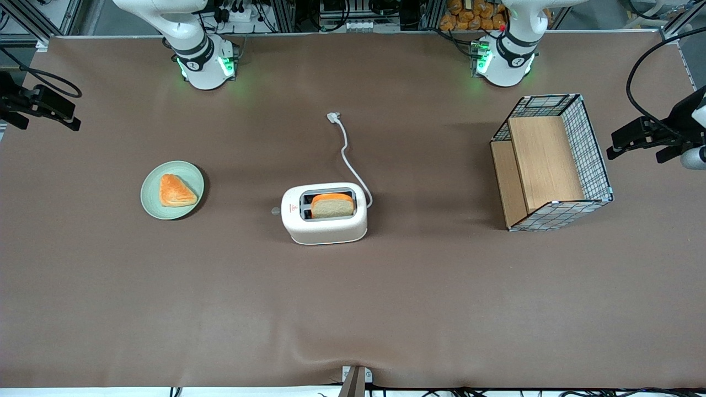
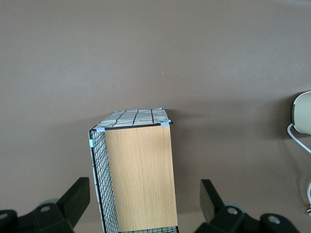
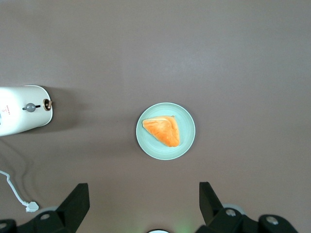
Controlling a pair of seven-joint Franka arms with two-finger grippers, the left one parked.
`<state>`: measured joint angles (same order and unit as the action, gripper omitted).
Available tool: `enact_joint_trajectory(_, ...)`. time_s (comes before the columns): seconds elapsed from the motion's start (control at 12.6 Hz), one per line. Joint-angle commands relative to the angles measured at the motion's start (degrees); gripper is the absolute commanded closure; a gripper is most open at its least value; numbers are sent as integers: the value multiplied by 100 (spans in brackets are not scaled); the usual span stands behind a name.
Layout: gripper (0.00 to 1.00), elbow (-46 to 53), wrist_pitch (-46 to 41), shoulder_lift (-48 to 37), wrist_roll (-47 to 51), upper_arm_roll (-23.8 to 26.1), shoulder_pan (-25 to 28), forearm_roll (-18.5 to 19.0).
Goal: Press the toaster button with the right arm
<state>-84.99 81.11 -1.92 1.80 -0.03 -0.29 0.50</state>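
Note:
The white toaster (image 1: 325,226) stands mid-table with a slice of bread (image 1: 332,205) in one slot. Its tiny grey button (image 1: 275,210) projects off the narrow end face that points toward the working arm's end of the table. The right wrist view shows the toaster (image 3: 19,114) and the button (image 3: 30,107), with a small brown knob (image 3: 47,104) beside it. My right gripper (image 1: 52,108) hangs high over the working arm's end of the table, well away from the toaster. In the wrist view the gripper (image 3: 144,206) is open and empty, above the plate.
A green plate (image 1: 151,182) with an orange pastry (image 1: 176,191) lies between gripper and toaster, also in the wrist view (image 3: 187,141). The white cord (image 1: 347,151) trails from the toaster toward the arm bases. A wire-and-wood basket (image 1: 551,162) stands toward the parked arm's end.

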Motion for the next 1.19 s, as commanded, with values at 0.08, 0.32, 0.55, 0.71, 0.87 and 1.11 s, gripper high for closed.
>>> enact_joint_trajectory(0.08, 0, 62, -7, 16, 84, 47, -59, 82)
enact_joint_trajectory(0.32, 0, 62, -16, 17, 84, 38, -94, 56)
enact_joint_trajectory(0.55, 0, 62, -7, 25, 84, 21, -138, 29)
enact_joint_trajectory(0.71, 0, 62, -7, 25, 84, 21, -129, 20)
enact_joint_trajectory(0.87, 0, 62, -7, 25, 84, 21, -138, 12)
enact_joint_trajectory(1.11, 0, 62, -7, 34, 84, 21, -138, 3)
